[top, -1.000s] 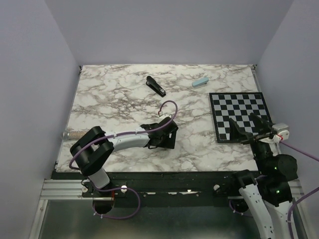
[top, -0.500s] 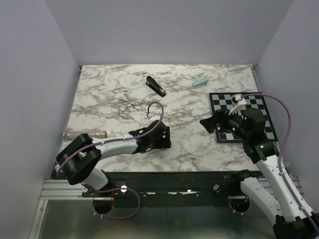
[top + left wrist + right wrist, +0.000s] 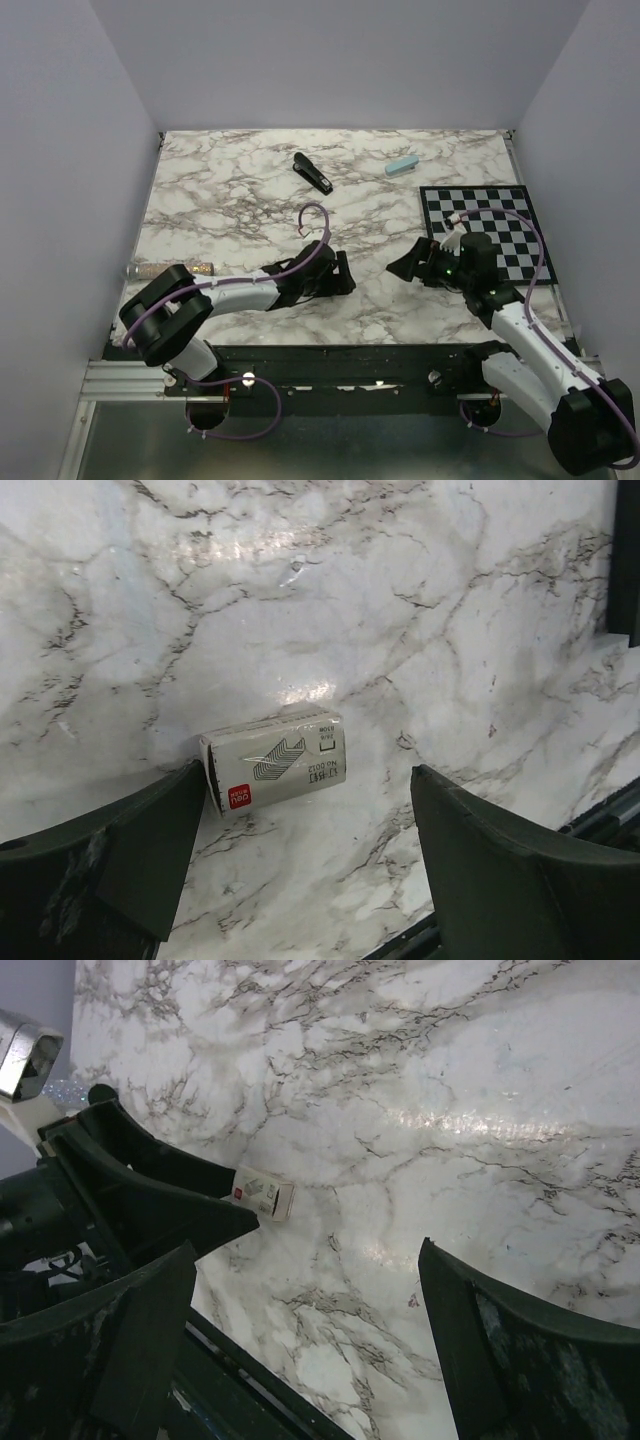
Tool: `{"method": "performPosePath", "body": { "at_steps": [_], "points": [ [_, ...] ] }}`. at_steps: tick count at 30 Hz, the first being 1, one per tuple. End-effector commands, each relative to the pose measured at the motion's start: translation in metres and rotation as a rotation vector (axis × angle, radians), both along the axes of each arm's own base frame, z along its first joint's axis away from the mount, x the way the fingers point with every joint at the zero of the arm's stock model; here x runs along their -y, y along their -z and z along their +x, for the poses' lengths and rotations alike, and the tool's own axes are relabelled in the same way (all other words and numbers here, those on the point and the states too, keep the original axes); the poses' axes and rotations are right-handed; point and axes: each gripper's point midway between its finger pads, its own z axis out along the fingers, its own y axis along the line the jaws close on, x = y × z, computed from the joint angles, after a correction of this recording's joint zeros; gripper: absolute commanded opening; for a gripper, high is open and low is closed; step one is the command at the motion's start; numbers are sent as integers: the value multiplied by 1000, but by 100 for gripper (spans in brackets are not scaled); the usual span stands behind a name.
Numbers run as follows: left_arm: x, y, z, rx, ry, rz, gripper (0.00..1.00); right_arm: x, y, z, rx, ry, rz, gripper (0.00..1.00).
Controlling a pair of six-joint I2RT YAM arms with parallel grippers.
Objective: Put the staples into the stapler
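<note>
Right arm had swung in off the checkerboard mat [image 3: 505, 210] toward mid-worktop [image 3: 220, 200], its claw [image 3: 403, 264] spread wide and empty. The left claw [image 3: 308, 780], nearer and also open, straddled the staple box [image 3: 275, 758], whose long axis ran across the gap, one end seemingly against a finger. The stapler [image 3: 313, 172] lay well apart, at the far side.

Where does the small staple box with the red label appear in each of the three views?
Top external: the staple box cannot be made out; the left tool, near the table's middle, covers that spot.
Left wrist: staple box at centre, its end at the finger on the picture's left.
Right wrist: left of centre, at the left tool's tips.
Shared landmark: the left tool's black fingers.
</note>
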Motion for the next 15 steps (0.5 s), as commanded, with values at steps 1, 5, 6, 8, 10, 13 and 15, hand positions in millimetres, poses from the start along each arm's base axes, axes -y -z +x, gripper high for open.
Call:
{"method": "performPosePath", "body": {
  "at_steps": [1,5,6,8,10,13,15],
  "points": [
    [17,-4,-14,-39,20,-104,91,-14,3,7,-9,-8,77,100],
    [12,-5,-18,-43,-25,-144,91,-24,13,6,-39,-35,82,100],
    [9,-11,-14,-25,-49,-158,91,-29,15,4,-49,-52,82,100],
    [-2,-5,-16,-31,-102,-155,91,-36,13,5,-57,-72,97,98],
    [-13,-11,-11,-1,-167,-170,89,-47,21,1,-87,-104,97,92],
    [-34,-10,-11,20,-255,-183,88,-64,29,-1,-118,-139,99,85],
    [-45,-10,-13,32,-286,-192,87,-73,32,-2,-135,-156,115,80]
  ]
}}
